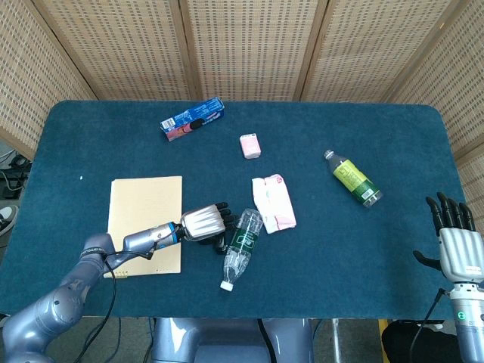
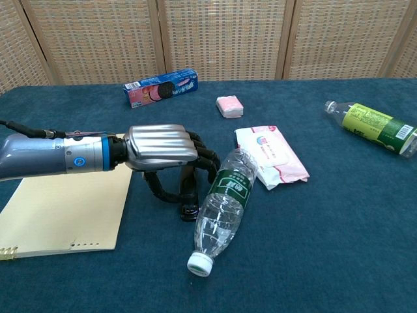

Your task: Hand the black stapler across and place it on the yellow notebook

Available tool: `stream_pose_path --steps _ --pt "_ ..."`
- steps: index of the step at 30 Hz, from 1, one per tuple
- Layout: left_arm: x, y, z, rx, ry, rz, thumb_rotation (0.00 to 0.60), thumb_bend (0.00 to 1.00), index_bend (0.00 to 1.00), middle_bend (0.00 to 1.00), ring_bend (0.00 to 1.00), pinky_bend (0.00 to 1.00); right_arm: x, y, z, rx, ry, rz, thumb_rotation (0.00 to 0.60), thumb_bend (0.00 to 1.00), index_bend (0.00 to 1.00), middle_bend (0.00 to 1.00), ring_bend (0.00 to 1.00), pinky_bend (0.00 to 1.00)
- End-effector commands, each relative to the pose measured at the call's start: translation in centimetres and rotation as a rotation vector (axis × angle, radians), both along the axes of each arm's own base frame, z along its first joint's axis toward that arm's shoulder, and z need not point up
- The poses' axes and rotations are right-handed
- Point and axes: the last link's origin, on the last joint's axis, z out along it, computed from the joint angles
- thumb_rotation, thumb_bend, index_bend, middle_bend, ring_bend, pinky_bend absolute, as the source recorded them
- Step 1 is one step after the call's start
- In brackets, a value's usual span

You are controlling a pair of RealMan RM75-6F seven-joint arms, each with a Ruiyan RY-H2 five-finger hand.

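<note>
The left hand (image 2: pixel 163 147) curls its dark fingers (image 2: pixel 207 158) down over the black stapler (image 2: pixel 189 189), thumb on the near side and fingertips on the far side, so it appears to grip it. The stapler lies on the blue table (image 2: pixel 339 235), and the hand covers most of it; only its lower end shows clearly. In the head view the stapler is nearly all hidden under the hand (image 1: pixel 203 224). Just right of the fingers, touching or nearly touching them, lies a clear plastic bottle (image 2: pixel 221 208) with a green label and white cap. To the left of the hand lies one yellow notebook (image 2: pixel 65 208), flat, its left edge cut off in the chest view; the arm crosses its upper corner.

Farther out are one pink-and-white wipes pack (image 2: pixel 270 156), one small pink packet (image 2: pixel 229 105), one blue cookie box (image 2: pixel 161 87), and a second bottle (image 2: pixel 374 127) with a yellow-green label, making two bottles in all.

The right hand (image 1: pixel 455 242) appears only in the head view, over the table's right edge, fingers spread upward, holding nothing.
</note>
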Motion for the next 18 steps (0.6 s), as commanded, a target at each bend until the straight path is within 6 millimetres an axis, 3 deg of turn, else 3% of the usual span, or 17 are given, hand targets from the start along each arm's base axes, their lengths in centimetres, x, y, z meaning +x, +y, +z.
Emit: stream_pose_path --steps 1,18 --pt "0.17 -0.16 -0.43 -0.004 0.019 -0.016 0.6 0.3 0.33 0.24 0.3 0.25 -0.05 0.0 0.09 -0.004 -0.001 -0.002 0.6 0.0 0.0 0.0 0.0 0.0" --pt "-0.18 -0.43 -1.03 -0.002 0.083 -0.054 0.6 0.3 0.39 0.27 0.32 0.32 -0.02 0.06 0.33 -0.013 -0.008 0.002 0.6 0.0 0.0 0.0 0.0 0.0"
